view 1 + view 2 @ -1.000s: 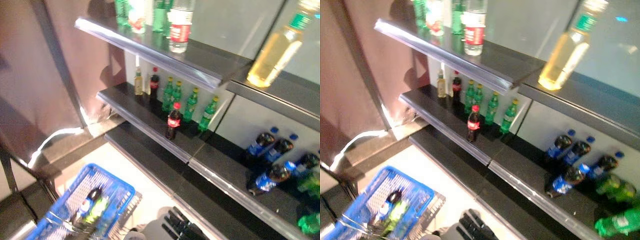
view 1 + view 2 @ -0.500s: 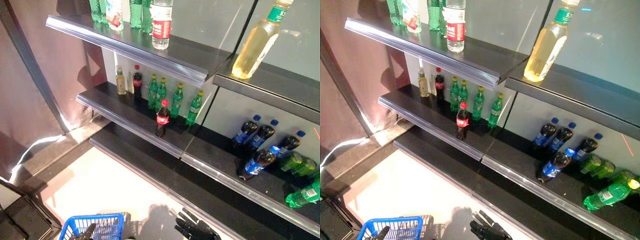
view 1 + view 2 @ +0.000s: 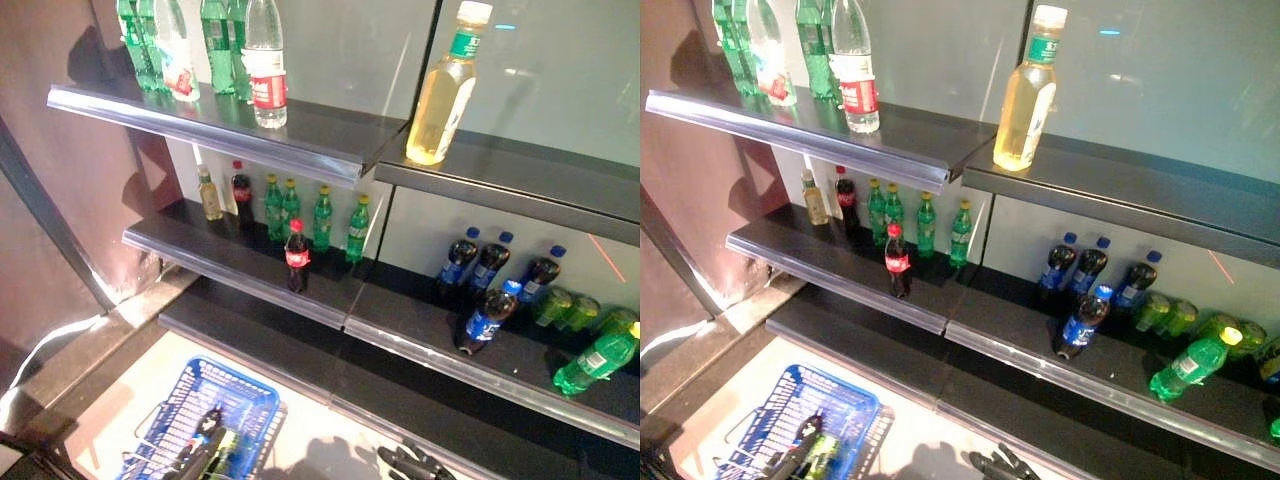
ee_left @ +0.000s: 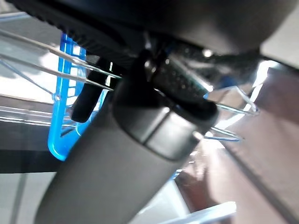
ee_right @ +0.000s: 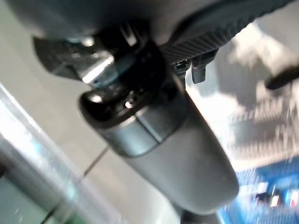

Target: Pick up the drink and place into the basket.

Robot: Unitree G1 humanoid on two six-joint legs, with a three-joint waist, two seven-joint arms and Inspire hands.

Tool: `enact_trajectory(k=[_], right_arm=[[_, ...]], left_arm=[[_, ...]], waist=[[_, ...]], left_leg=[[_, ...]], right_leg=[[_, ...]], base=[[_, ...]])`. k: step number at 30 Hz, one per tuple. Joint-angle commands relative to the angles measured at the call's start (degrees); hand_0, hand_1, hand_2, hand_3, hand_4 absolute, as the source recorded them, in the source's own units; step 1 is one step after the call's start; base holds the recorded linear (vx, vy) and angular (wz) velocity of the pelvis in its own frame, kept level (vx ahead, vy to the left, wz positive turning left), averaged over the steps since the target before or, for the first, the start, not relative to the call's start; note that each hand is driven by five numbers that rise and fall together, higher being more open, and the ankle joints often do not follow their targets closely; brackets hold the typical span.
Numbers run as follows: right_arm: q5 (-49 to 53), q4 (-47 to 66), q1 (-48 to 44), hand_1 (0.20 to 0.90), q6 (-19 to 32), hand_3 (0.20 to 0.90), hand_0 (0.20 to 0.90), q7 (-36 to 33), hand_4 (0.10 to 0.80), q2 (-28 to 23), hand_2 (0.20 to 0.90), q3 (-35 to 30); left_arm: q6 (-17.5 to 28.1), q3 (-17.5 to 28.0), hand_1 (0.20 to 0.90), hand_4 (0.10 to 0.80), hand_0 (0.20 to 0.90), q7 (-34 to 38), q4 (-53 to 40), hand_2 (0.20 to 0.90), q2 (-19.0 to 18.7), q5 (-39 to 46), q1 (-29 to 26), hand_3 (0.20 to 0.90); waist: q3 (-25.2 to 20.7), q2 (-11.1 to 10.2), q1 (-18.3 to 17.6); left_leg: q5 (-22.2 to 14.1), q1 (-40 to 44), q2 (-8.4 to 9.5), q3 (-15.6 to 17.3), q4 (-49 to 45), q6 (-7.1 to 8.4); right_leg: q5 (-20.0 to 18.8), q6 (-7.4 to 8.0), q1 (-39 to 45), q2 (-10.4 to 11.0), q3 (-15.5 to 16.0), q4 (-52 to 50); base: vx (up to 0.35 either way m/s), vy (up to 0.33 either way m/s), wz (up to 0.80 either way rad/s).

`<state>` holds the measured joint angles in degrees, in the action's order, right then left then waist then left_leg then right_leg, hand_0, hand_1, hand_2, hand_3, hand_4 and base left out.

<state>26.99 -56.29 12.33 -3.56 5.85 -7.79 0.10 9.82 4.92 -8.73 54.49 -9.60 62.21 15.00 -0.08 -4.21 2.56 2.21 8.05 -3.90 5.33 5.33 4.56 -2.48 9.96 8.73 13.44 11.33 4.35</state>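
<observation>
A small cola bottle (image 3: pixel 296 256) with a red cap stands alone at the front edge of the middle shelf (image 3: pixel 200 262). The blue basket (image 3: pixel 215 420) hangs low at the left, with a dark drink and a green drink inside. My left hand (image 4: pixel 154 28) is shut on its thin wire handles (image 4: pixel 56 70). My right hand (image 3: pixel 412 466) is low at the bottom of the eye views, below the shelves, with straight fingers and nothing in it. It also shows in the right eye view (image 3: pixel 1000 466).
Green bottles (image 3: pixel 320 215) stand behind the cola. The top shelf (image 3: pixel 220 125) holds green and clear bottles, with a tall yellow bottle (image 3: pixel 440 90) to the right. Dark blue-labelled bottles (image 3: pixel 485 290), green cans and a standing green bottle (image 3: pixel 595 360) fill the lower right shelf.
The whole picture has shifted as the camera moved, so the shelves sit more level and the basket shows more fully again. My right hand stays low and empty.
</observation>
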Motion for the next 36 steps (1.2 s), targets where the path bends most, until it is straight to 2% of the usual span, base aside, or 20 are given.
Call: enact_trajectory(k=[1, 8, 13, 17, 20, 21, 22, 23, 24, 25, 26, 27, 29, 30, 32, 35, 36], right_arm=[[-4.4, -3.4, 0.3, 0.9, 2.2, 0.9, 0.9, -6.1, 0.8, -3.2, 0.9, -1.1], [-7.5, -11.1, -2.0, 0.9, 4.0, 0.9, 0.9, -9.2, 0.8, -2.5, 0.9, -1.7], [-7.4, -11.3, -2.8, 0.9, 5.1, 0.9, 0.9, -9.1, 0.8, -2.0, 0.9, -0.1], [-8.6, -11.6, -3.7, 0.9, 5.9, 0.9, 0.9, -7.9, 0.8, -2.4, 0.9, 1.3], [-8.6, -11.6, -3.7, 0.9, 5.9, 0.9, 0.9, -7.9, 0.8, -2.4, 0.9, 1.3], [-9.6, -11.9, -4.4, 0.9, 5.1, 0.9, 0.9, -6.9, 0.8, -3.2, 0.9, 2.7], [-9.6, -11.8, -4.5, 0.9, 5.1, 0.9, 0.9, -7.0, 0.8, -3.2, 0.9, 2.8], [-9.1, -11.8, -4.9, 0.9, 5.1, 0.9, 0.9, -7.3, 0.8, -3.3, 0.9, 3.1], [-8.5, -11.8, -5.5, 0.9, 4.8, 0.9, 0.9, -7.6, 0.8, -3.5, 0.9, 3.4], [-8.5, -11.8, -5.8, 0.9, 4.7, 0.9, 0.9, -7.4, 0.8, -3.7, 0.9, 3.4], [-8.4, -11.8, -6.4, 0.9, 4.5, 0.9, 0.9, -6.9, 0.8, -4.2, 0.9, 3.5], [-8.3, -11.7, -6.5, 0.9, 4.5, 0.9, 0.9, -6.9, 0.8, -4.3, 0.9, 3.5], [-8.5, -11.0, -6.7, 0.9, 4.4, 0.9, 0.9, -6.6, 0.8, -4.7, 0.9, 3.6], [-8.5, -10.9, -6.9, 0.9, 4.6, 0.9, 0.9, -6.4, 0.8, -4.8, 0.9, 3.5], [-8.6, -11.5, -7.5, 0.9, 4.8, 0.9, 0.9, -6.8, 0.8, -4.7, 0.9, 3.5], [-8.4, -11.6, -7.7, 0.9, 4.7, 0.9, 0.9, -7.0, 0.8, -4.7, 0.9, 3.5], [-7.4, -12.2, -7.9, 0.9, 5.0, 0.9, 0.9, -7.3, 0.8, -4.3, 0.9, 4.0]], left_arm=[[5.8, 3.5, 0.3, 0.1, 0.3, -1.4, -2.8, 0.3, -1.0, 0.1, -4.5, 0.2], [6.0, 3.4, 0.3, 0.1, 0.3, 1.4, 5.0, 0.3, -0.5, -2.7, -7.3, 0.2], [6.1, 3.8, 0.3, 0.1, 0.3, 4.3, 7.6, 0.3, -0.5, -4.9, -8.1, 0.2], [7.4, 4.1, 0.3, 0.1, 0.3, 4.9, 8.5, 0.3, -0.5, -3.3, -8.3, 0.2], [7.4, 4.1, 0.3, 0.1, 0.3, 4.9, 8.5, 0.3, -0.5, -3.3, -8.3, 0.2], [7.8, 4.3, 0.3, 0.1, 0.3, 5.1, 7.9, 0.3, 0.4, -2.5, -8.7, 0.2], [7.7, 4.4, 0.3, 0.1, 0.3, 5.0, 7.9, 0.3, 0.5, -2.5, -8.7, 0.2], [7.7, 4.7, 0.3, 0.1, 0.3, 4.6, 8.0, 0.3, 0.9, -2.6, -9.0, 0.2], [8.0, 4.9, 0.3, 0.1, 0.3, 4.3, 8.3, 0.3, 1.6, -2.5, -9.2, 0.2], [8.3, 4.9, 0.3, 0.1, 0.3, 4.4, 8.3, 0.3, 2.0, -2.0, -9.2, 0.2], [8.8, 4.9, 0.3, 0.1, 0.3, 4.6, 8.1, 0.3, 2.9, -1.4, -9.2, 0.2], [8.9, 4.8, 0.3, 0.1, 0.3, 4.6, 8.1, 0.3, 3.1, -1.4, -9.1, 0.2], [9.6, 4.4, 0.3, 0.1, 0.3, 5.0, 7.8, 0.3, 4.0, -0.5, -8.7, 0.2], [9.2, 4.3, 0.3, 0.1, 0.3, 5.2, 7.8, 0.3, 4.0, -0.6, -8.7, 0.2], [8.3, 4.2, 0.3, 0.1, 0.3, 5.2, 8.9, 0.3, 2.9, -0.7, -9.4, 0.2], [8.2, 4.2, 0.3, 0.1, 0.3, 5.2, 9.1, 0.3, 2.8, -0.8, -9.5, 0.2], [8.9, 3.5, 0.3, 0.1, 0.3, 5.1, 10.3, 0.3, 2.5, -0.7, -10.2, 0.2]], waist=[[2.6, 2.5, -0.2], [2.5, 2.5, -1.3], [2.6, 2.3, -2.3], [2.6, 2.5, -3.1], [2.6, 2.6, -3.1], [3.5, 2.3, -3.1], [3.7, 2.3, -3.0], [4.2, 1.7, -2.8], [4.7, 1.1, -2.2], [4.8, 0.9, -2.0], [4.9, 0.6, -1.3], [4.9, 0.6, -1.2], [5.2, 1.0, -0.6], [5.2, 1.4, -0.8], [4.7, 1.9, -2.4], [4.7, 1.9, -2.6], [4.4, 2.0, -3.1]], left_leg=[[-1.4, 0.3, 0.4, 0.6, -2.4, -2.8], [-1.5, 0.2, -0.1, 1.7, -2.6, -2.67], [-1.4, 0.1, -1.45, 2.4, -3.2, -2.09], [-0.2, 0.9, -4.12, 2.9, -1.9, -0.83], [-0.2, 0.9, -4.14, 2.9, -1.9, -0.81], [2.2, -1.0, -7.57, 2.7, -3.1, 1.51], [2.5, -1.6, -7.78, 2.5, -4.0, 1.69], [1.3, -3.3, -6.53, 1.6, -8.6, 1.39], [-1.5, -5.1, -3.36, -0.2, -14.3, 0.51], [-2.8, -6.2, -1.31, -1.0, -17.0, -0.02], [-3.9, -8.9, 3.4, -2.9, -22.0, -1.13], [-4.3, -9.7, 4.28, -3.3, -23.5, -1.38], [-3.8, -12.3, 9.74, -4.9, -27.1, -2.32], [-4.1, -11.8, 10.51, -4.4, -25.4, -2.7], [-6.0, -7.9, 10.02, -1.9, -18.3, -3.71], [-6.3, -7.2, 9.95, -1.8, -17.2, -3.86], [-6.6, -5.1, 10.21, -2.3, -12.8, -4.41]], right_leg=[[-4.0, -1.26, -1.3, 0.2, -0.3, -0.7], [-3.9, -1.49, -2.1, -0.4, -1.4, -1.3], [-2.4, -2.66, -3.2, -2.5, -2.4, -3.0], [-1.1, -4.44, -3.5, -5.8, -3.1, -2.9], [-1.1, -4.46, -3.5, -5.8, -3.1, -2.9], [-1.1, -6.09, -3.8, -8.5, -3.3, -1.9], [-1.1, -6.32, -3.8, -8.7, -3.4, -1.8], [-1.5, -6.74, -3.7, -8.7, -3.5, -1.2], [-2.2, -6.87, -3.7, -8.3, -3.6, -0.5], [-2.4, -6.92, -3.9, -8.1, -3.6, -0.2], [-2.7, -7.11, -4.4, -7.8, -3.7, 0.0], [-2.7, -7.14, -4.5, -7.8, -3.6, -0.1], [-3.4, -7.26, -5.1, -8.8, -3.9, -0.3], [-3.5, -7.18, -5.5, -9.5, -3.9, -0.5], [-3.4, -6.98, -6.9, -10.8, -4.1, -1.3], [-3.3, -6.95, -7.0, -10.9, -4.3, -1.3], [-3.1, -7.11, -7.7, -12.2, -4.6, -2.1]], base=[[-0.003, -0.04, -0.16], [-0.013, -0.097, -0.19], [-0.041, -0.245, -0.11], [-0.053, -0.314, -0.01], [-0.07, -0.179, -0.14], [-0.23, -0.519, -0.16], [-0.313, -0.634, -0.28], [-0.2, -0.265, -0.43], [-0.203, -0.236, -0.76], [-0.215, -0.179, -0.68], [-0.154, -0.097, -0.71], [-0.17, -0.092, -0.69], [-0.154, -0.053, -0.97], [-0.132, -0.022, -0.95], [-0.089, 0.013, -0.39], [-0.039, -0.002, -0.53], [-0.041, -0.021, -0.3]])
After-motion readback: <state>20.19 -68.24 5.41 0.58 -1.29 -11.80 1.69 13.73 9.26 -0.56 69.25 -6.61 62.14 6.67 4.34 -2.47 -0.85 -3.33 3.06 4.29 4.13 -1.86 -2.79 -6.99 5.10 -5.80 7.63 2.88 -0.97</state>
